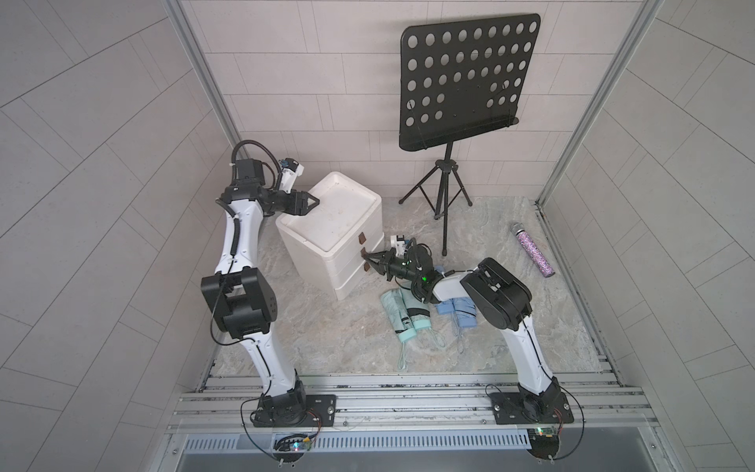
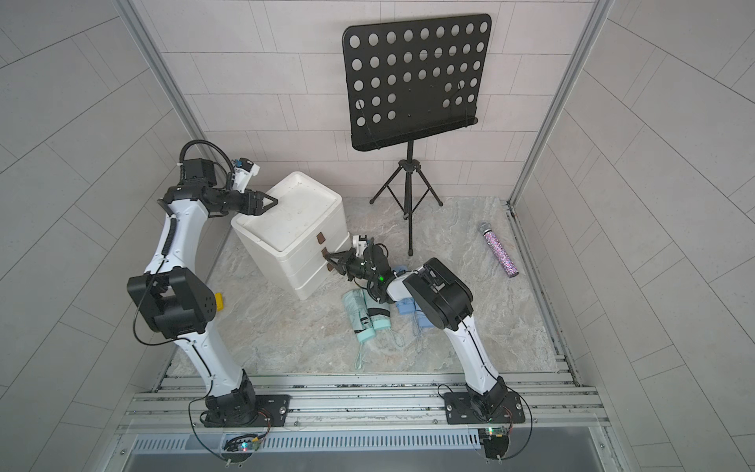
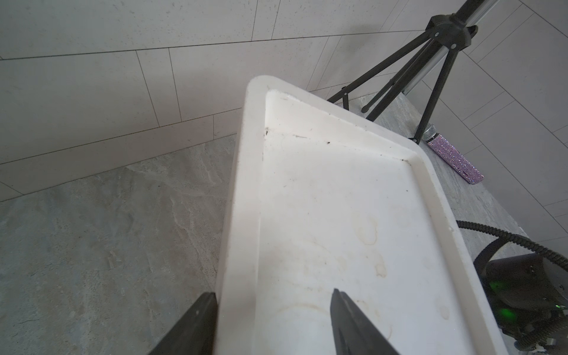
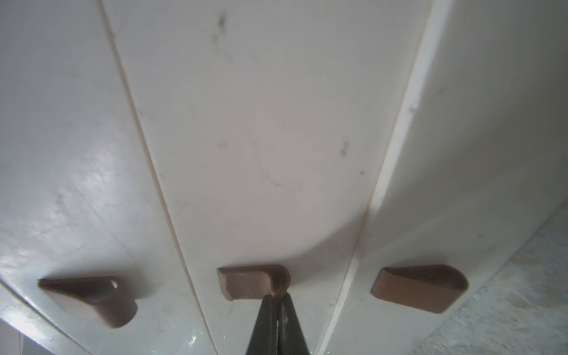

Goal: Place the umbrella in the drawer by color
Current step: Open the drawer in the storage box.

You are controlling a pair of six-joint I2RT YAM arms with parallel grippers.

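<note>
Now — right arm: stretched low toward the white three-drawer plastic cabinet.
Right gripper: pinched tight on the middle brown tab handle.
Left gripper: held partway apart — the cabinet's top rim is straddled.
Umbrellas: mint-green folded umbrellas and blue folded umbrellas are laid on the grey marbled surface, beside the cabinet.

Drawer cabinet on tabletop, centre-left. Music stand at 2 o'clock from it, by the back wall. Microphone at 3 o'clock, well apart. Folded umbrellas in a row at 4 o'clock, near. Left pincer straddles cabinet's 10 o'clock top rim; right pincer pinches pull tab of middle drawer.
</note>
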